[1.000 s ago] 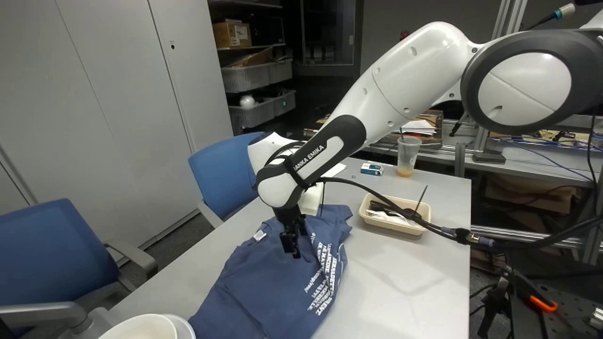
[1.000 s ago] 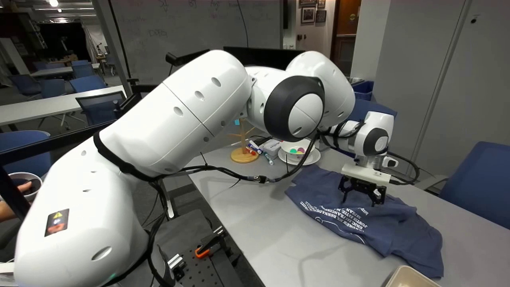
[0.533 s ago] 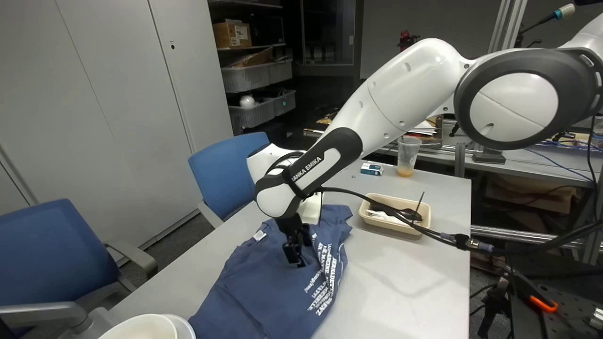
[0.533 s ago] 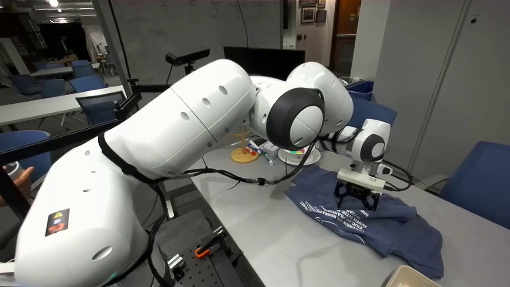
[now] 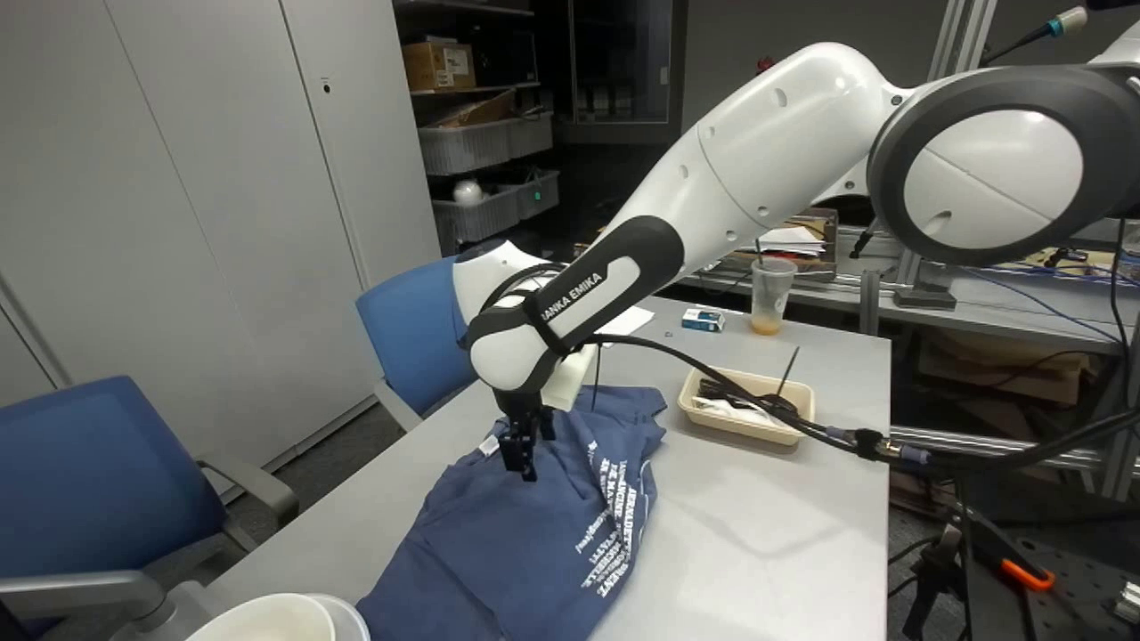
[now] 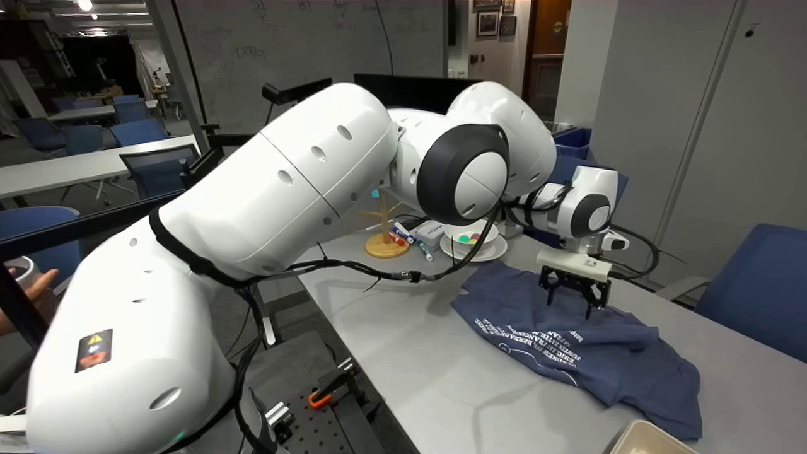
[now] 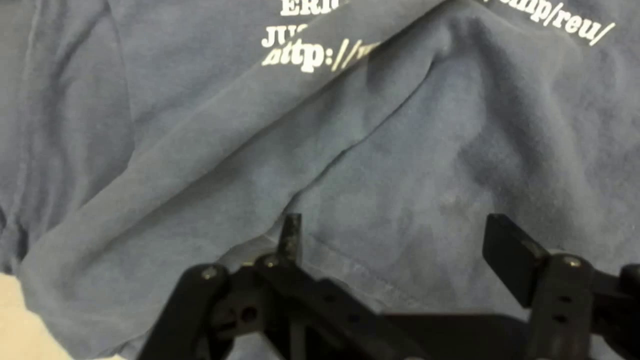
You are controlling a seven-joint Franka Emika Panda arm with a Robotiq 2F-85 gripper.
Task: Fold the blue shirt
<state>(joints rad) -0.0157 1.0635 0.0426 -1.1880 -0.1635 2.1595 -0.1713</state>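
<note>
Hovering over the rumpled blue shirt (image 5: 525, 539), 2 fingers (image 7: 512, 262) stand wide apart, empty.

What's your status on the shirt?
Tool open, nothing gripped. Blue shirt beneath it creased, partly folded over. Beige tray beside it, likely not blocking.

From one edge of the table (image 6: 403, 328), the white arm (image 6: 284, 183) is stretched across toward the opposite one, its elbow (image 6: 479, 176) raised, its forearm (image 5: 748, 151) sloped down. The wrist (image 6: 586, 202) is turned so that the black gripper (image 6: 569, 308) is pointed downward, held above the table, its fingers (image 7: 510, 260) spread well apart.
</note>
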